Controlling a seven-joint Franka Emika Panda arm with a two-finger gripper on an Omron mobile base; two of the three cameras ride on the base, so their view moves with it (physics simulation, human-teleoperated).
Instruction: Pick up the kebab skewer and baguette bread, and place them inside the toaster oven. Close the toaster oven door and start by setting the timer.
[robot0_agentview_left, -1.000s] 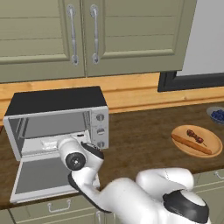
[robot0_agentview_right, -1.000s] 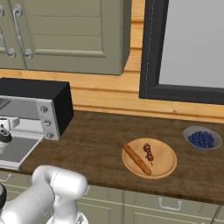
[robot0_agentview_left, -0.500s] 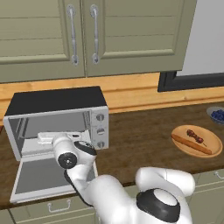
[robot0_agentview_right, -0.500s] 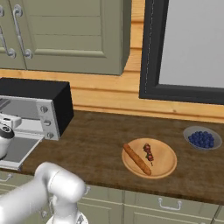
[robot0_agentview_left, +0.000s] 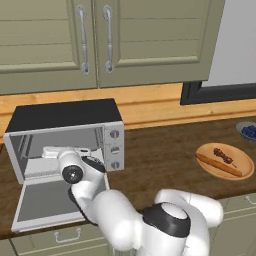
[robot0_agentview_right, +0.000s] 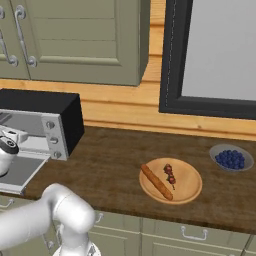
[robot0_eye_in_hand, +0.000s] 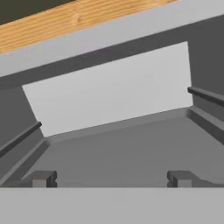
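Note:
The toaster oven (robot0_agentview_left: 65, 116) stands at the left of the counter with its door (robot0_agentview_left: 45, 201) folded down flat. My gripper (robot0_eye_in_hand: 112, 178) is open at the oven's mouth, pointing into the bare grey cavity, nothing between its fingertips (robot0_eye_in_hand: 43, 178). In the left base view the hand (robot0_agentview_left: 51, 151) sits just inside the opening, above the door. Far to the right, the kebab skewer (robot0_agentview_left: 223, 156) and the baguette bread (robot0_agentview_left: 218, 165) lie side by side on a round wooden plate (robot0_agentview_left: 246, 170). The right base view shows the skewer (robot0_agentview_right: 170, 175) and baguette (robot0_agentview_right: 156, 182) too.
A bowl of blueberries (robot0_agentview_right: 231, 158) sits right of the plate, near the wall. Three knobs (robot0_agentview_left: 114, 149) run down the oven's right side. Green cabinets (robot0_agentview_left: 95, 40) hang above the oven. Dark wooden counter (robot0_agentview_right: 107, 165) lies between the oven and the plate.
The hand has shifted left and a little up, into the oven's mouth over the lowered door. Its jaws have stayed open. The plate and food have not moved.

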